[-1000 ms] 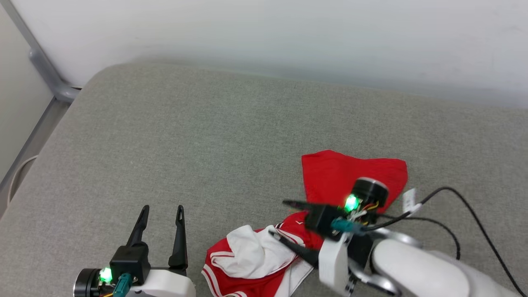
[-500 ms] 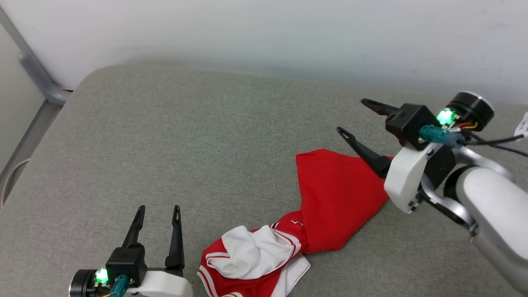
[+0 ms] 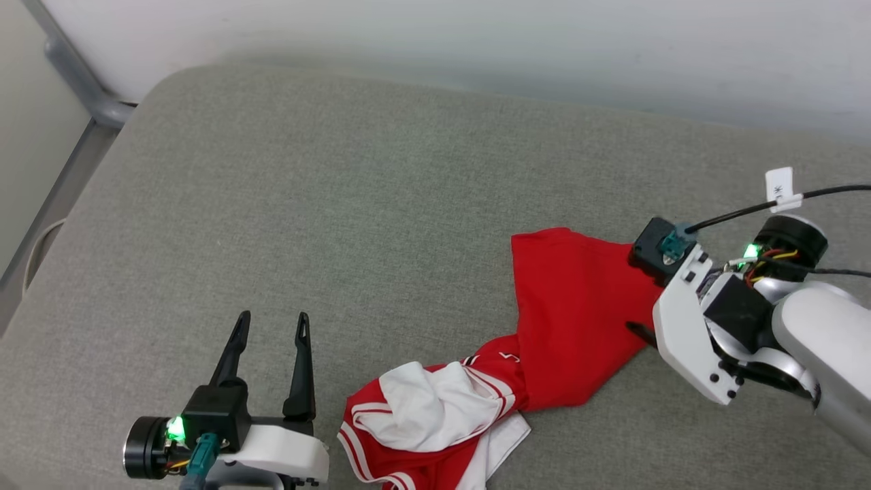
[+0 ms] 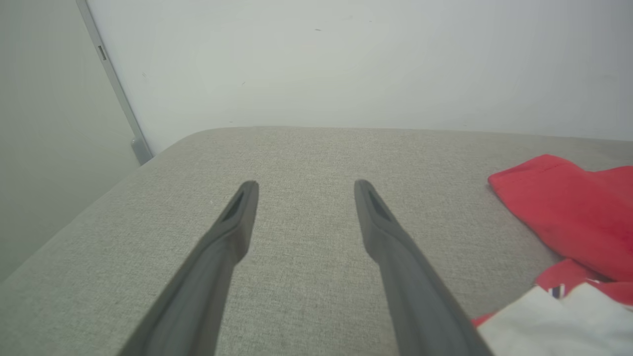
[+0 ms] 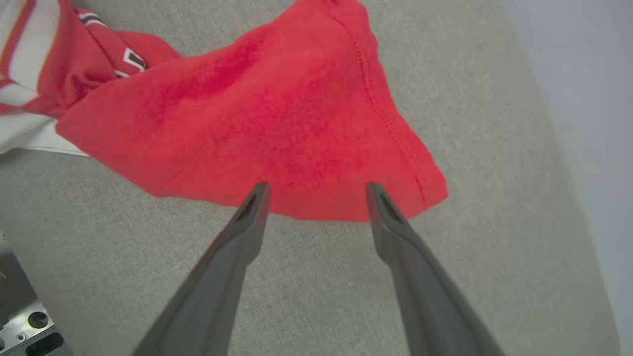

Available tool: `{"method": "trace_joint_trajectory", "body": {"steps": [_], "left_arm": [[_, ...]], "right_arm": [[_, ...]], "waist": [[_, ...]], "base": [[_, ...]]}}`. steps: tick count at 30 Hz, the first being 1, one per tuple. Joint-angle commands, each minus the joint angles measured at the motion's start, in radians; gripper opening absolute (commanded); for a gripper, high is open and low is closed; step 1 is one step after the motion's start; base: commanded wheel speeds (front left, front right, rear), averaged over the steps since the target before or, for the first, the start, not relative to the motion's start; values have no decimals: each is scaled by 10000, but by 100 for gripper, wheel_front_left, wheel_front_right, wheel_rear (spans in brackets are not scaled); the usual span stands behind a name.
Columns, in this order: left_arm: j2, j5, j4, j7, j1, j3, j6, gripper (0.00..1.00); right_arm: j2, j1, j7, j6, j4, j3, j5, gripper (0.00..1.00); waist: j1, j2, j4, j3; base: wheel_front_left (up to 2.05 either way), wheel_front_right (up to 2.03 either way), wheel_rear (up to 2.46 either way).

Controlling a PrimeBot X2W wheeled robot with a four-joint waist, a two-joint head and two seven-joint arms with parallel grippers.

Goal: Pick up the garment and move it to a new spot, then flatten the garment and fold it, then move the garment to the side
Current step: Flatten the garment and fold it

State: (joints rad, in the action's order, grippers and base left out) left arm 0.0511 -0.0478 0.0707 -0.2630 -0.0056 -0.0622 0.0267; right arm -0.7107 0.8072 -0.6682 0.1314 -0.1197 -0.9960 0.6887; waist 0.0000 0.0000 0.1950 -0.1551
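left gripper [image 3: 272,318] and right gripper [image 5: 317,188] both spread wide.

So, camera setup: the head view is taken from high up and angled down over the grey padded surface [image 3: 340,204], with the wall [image 3: 476,41] caught along the top edge. The left wrist view is set low, just above the padding, and faced along the left hand [image 4: 305,184] toward that wall. The right wrist view is pointed steeply down past the right hand [image 5: 317,186], close over the garment [image 5: 296,109]. The garment's red end is shared by all three.
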Motion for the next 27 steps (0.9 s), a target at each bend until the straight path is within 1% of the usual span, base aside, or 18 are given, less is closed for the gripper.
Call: {"method": "trace_joint_trajectory", "body": {"steps": [1, 6, 12, 17, 22, 23, 24, 25, 26, 27], "left_arm": [[-10, -50, -46, -26, -185, -94, 60, 100], [-10, -170, -65, -26, -403, -218, 148, 100], [-11, -281, -20, -26, -636, -370, 183, 100], [-10, -322, 32, -26, -694, -403, 224, 100], [-10, -333, 72, -26, -739, -387, 244, 100], [-10, -328, 82, -26, -740, -377, 246, 100], [-11, -321, 94, -26, -734, -372, 252, 100], [-8, -281, 128, -26, -675, -345, 245, 100], [-8, -281, 128, -26, -675, -345, 245, 100], [-10, -224, 169, -26, -581, -293, 218, 100]], "right_arm": [[-53, 242, -193, -14, -235, -423, 209, 100], [141, 587, -317, -14, -1041, -1465, 502, 100], [626, 829, -132, -14, -2177, -2543, 545, 100], [1029, 588, -51, -12, -2717, -2929, 455, 100], [1185, 347, -18, -11, -2816, -2998, 230, 100], [1202, 316, 119, -11, -2801, -2998, 187, 32], [1225, 316, 256, -11, -2840, -2992, 194, 0], [1234, 451, 737, -14, -2889, -2952, 143, 0], [1234, 451, 737, -14, -2889, -2952, 143, 0], [1232, 625, 1442, -12, -2994, -2909, 329, 0]], "waist": [[0, 0, 187, -247], [0, 0, 395, -643], [0, 0, 570, -1018], [0, 0, 622, -1138], [0, 0, 585, -1151], [0, 0, 559, -1140], [0, 0, 524, -1115], [0, 0, 445, -1014], [0, 0, 445, -1014], [0, 0, 349, -847]], "base": [[0, 0, 0], [0, 0, 0], [0, 0, 0], [0, 0, 0], [0, 0, 0], [0, 0, 0], [0, 0, 0], [0, 0, 0], [0, 0, 0], [0, 0, 0]]}}
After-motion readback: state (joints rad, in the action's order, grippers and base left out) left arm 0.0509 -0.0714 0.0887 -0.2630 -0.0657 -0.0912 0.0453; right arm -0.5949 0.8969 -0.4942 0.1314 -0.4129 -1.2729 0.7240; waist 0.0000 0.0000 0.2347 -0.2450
